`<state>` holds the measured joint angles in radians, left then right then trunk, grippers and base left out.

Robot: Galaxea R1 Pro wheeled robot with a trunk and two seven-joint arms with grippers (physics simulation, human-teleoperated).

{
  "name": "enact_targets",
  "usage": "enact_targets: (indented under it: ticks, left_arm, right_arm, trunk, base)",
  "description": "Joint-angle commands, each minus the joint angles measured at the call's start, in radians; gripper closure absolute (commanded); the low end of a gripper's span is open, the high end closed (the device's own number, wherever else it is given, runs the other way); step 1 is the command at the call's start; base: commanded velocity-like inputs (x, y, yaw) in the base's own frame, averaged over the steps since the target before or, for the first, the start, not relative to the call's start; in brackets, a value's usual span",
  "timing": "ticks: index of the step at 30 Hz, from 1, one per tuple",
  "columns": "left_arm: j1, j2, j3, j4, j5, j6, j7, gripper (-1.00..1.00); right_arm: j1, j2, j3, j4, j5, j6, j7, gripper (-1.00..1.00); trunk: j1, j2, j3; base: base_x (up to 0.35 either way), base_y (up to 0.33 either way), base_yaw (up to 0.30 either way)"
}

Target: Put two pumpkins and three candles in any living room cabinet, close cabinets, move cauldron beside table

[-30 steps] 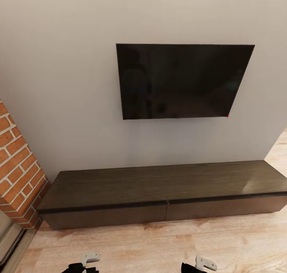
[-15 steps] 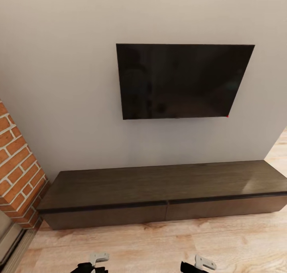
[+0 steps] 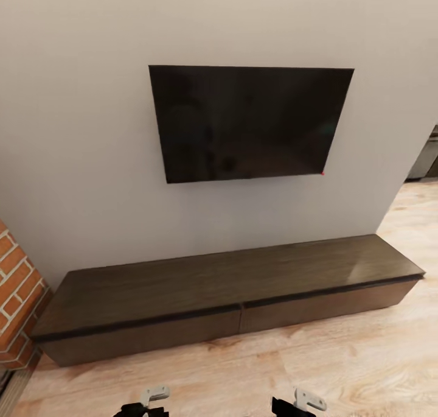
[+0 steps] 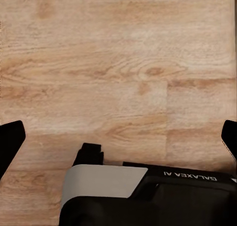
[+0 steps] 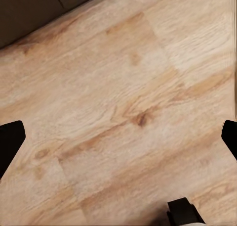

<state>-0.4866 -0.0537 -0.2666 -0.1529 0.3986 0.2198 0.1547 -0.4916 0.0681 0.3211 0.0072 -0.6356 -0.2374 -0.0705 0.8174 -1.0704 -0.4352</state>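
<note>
The long, low dark-brown cabinet point(image 3: 231, 283) stands against the grey wall, and both of its wide drawer fronts sit flush and shut. A dark corner of the cabinet point(image 5: 29, 8) also shows in the right wrist view. My left gripper point(image 4: 118, 139) hangs open over bare wood floor with nothing between its black fingertips point(image 4: 10, 142). My right gripper point(image 5: 118, 142) is open too, above the floor just in front of the cabinet. In the head view the left arm point(image 3: 149, 400) and right arm point(image 3: 301, 400) sit at the lower edge. Pumpkins, candles, cauldron and table are out of view.
A black TV point(image 3: 249, 122) hangs on the wall above the cabinet. A red brick wall point(image 3: 15, 295) juts out at the left. Light wood floor point(image 3: 340, 362) runs in front and past the cabinet's right end, toward a grey unit point(image 3: 426, 155) beyond the wall's corner.
The head view has swung to the right, so the cabinet and TV sit further left in the picture and the opening past the wall's right end shows. Earlier, my left arm edged slightly right.
</note>
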Motion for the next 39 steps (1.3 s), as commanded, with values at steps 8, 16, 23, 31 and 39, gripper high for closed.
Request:
enact_targets:
  ticks: [8, 16, 23, 31, 39]
  left_arm:
    - [0.002, -0.001, -0.01, 0.069, 0.005, -0.114, 0.006, -1.0]
    - [0.002, 0.003, -0.007, 0.073, 0.027, -0.125, 0.006, -1.0]
    - [0.005, 0.009, -0.007, 0.1, 0.073, -0.233, 0.007, -1.0]
    - [0.054, 0.009, -0.008, 0.117, 0.07, -0.259, 0.008, -1.0]
    - [0.219, 0.089, -0.012, 0.119, 0.067, -0.26, 0.009, -1.0]
  right_arm:
    - [-0.001, 0.0, -0.008, 0.004, -0.006, -0.021, -0.002, -1.0]
    - [-0.001, -0.006, -0.009, 0.019, -0.006, -0.04, -0.002, -1.0]
    - [-0.001, -0.007, -0.01, 0.023, -0.006, -0.043, -0.002, -1.0]
    - [-0.001, -0.007, -0.008, 0.023, -0.006, -0.044, -0.002, -1.0]
    - [-0.001, -0.007, -0.008, 0.023, -0.006, -0.045, 0.0, -1.0]
  trunk:
    - [0.0, -0.001, -0.001]
    - [0.0, -0.001, -0.001]
    - [0.0, -0.001, -0.001]
    - [0.0, -0.001, -0.001]
    - [0.0, -0.001, -0.001]
  base:
    - [0.0, 0.0, -0.277]
    - [0.0, 0.0, -0.277]
    - [0.0, 0.0, -0.277]
    - [0.0, 0.0, -0.277]
    - [0.0, 0.0, -0.277]
